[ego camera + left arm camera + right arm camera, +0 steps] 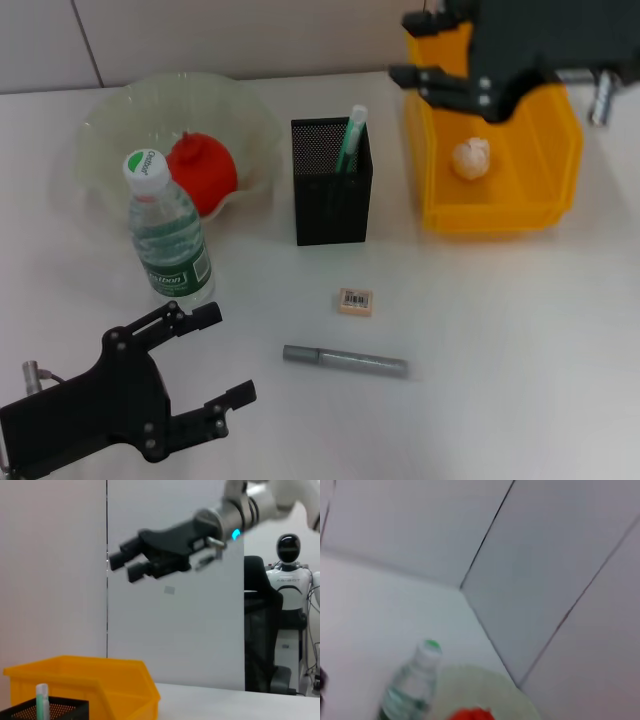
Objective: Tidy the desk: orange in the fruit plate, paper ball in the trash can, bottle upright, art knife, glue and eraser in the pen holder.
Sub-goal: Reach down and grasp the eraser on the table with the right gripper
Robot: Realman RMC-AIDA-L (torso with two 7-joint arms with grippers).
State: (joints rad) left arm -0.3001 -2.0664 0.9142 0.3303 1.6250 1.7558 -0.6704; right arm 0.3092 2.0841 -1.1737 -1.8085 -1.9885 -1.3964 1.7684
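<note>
Glue (345,360) and eraser (355,301) lie on the white table (520,350) in front of the pen holder (331,195) — the left gripper (215,355) hovers near the upright bottle (168,235) with open fingers, the right gripper (412,47) hangs open over the trash can (545,195) with the paper ball (471,158) inside.

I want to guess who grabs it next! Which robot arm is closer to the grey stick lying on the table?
The left. Its tool hangs open near the front edge, just beside the slim grey-silver glue stick. The right tool is far off, above the yellow-orange plastic trash can.
</note>
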